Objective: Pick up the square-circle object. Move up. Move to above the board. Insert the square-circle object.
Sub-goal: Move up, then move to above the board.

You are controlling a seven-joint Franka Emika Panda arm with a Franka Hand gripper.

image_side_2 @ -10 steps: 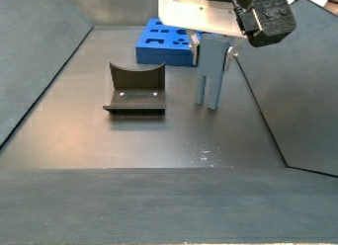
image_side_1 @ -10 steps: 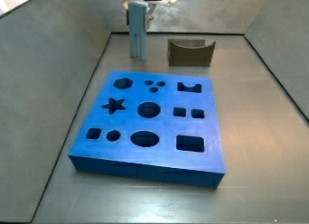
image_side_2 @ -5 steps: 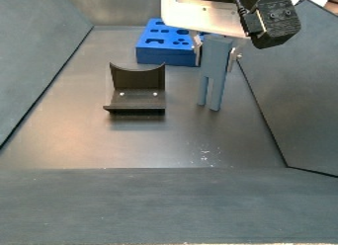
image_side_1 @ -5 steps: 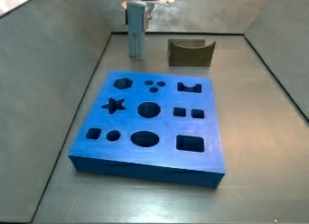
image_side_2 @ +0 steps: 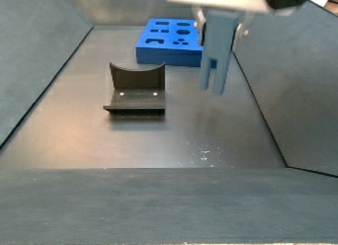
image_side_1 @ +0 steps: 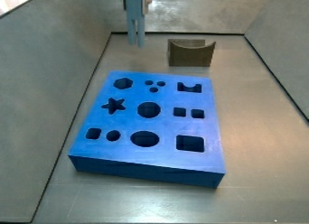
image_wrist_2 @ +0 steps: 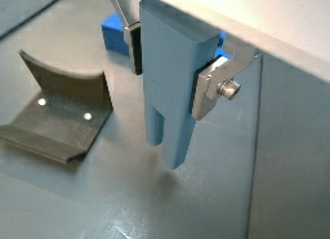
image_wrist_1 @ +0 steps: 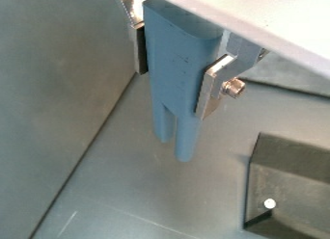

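Note:
The square-circle object (image_wrist_1: 178, 84) is a tall light grey-blue block with two prongs pointing down. My gripper (image_wrist_1: 178, 65) is shut on its upper part, with a silver finger (image_wrist_2: 210, 89) pressed on each side; this shows in both wrist views (image_wrist_2: 173, 69). In both side views the object (image_side_1: 135, 20) hangs upright, its prongs above the floor (image_side_2: 215, 61), near the back wall in one of them. The bright-blue board (image_side_1: 154, 128) with shaped holes lies flat on the floor, apart from the object (image_side_2: 169, 41). Most of the gripper is cut off at the upper edge of the side views.
A squat brown block with a U-shaped notch (image_side_1: 189, 52) stands on the floor beside the object, behind the board; it also shows in a side view (image_side_2: 133, 88) and a wrist view (image_wrist_2: 52, 113). Grey walls slope up around the floor.
The gripper has risen with the square-circle object, lifting its prongs off the floor. The board and the brown block have not moved.

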